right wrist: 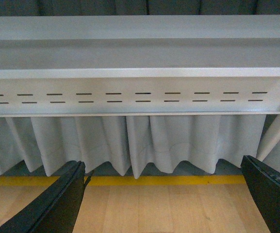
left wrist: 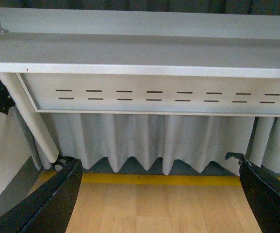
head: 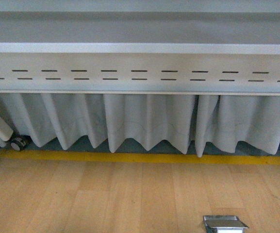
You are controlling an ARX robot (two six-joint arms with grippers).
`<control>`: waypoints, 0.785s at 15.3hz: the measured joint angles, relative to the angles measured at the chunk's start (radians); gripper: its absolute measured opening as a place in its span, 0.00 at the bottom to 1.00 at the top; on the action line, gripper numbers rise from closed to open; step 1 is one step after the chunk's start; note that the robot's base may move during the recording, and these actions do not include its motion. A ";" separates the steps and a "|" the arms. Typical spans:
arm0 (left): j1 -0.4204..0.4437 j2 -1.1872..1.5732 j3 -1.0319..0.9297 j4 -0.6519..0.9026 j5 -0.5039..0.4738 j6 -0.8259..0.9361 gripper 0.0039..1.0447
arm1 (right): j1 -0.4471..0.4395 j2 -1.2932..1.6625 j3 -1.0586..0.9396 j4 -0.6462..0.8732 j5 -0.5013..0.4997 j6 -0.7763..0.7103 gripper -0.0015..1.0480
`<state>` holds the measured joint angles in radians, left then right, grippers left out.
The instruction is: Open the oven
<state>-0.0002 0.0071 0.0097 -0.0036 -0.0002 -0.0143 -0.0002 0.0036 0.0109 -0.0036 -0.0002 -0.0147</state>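
The oven is out of view in all three views. My left gripper is open, its black fingers spread wide over bare wooden floor with nothing between them. My right gripper is open too, its dark fingers far apart above the same floor, holding nothing. Neither arm shows in the front view.
A grey table with a slotted front panel spans the views. Pale curtains hang behind it, down to a yellow floor strip. A white table leg with a caster stands at the left. A metal floor box sits in the wooden floor.
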 joint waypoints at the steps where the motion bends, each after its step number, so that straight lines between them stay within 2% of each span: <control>1: 0.000 0.000 0.000 0.000 0.000 0.000 0.94 | 0.000 0.000 0.000 0.000 0.000 0.000 0.94; 12: 0.000 0.000 0.000 0.000 0.000 0.000 0.94 | 0.000 0.000 0.000 0.000 0.000 0.000 0.94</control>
<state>-0.0002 0.0071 0.0097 -0.0036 -0.0002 -0.0143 -0.0002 0.0036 0.0109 -0.0036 -0.0002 -0.0147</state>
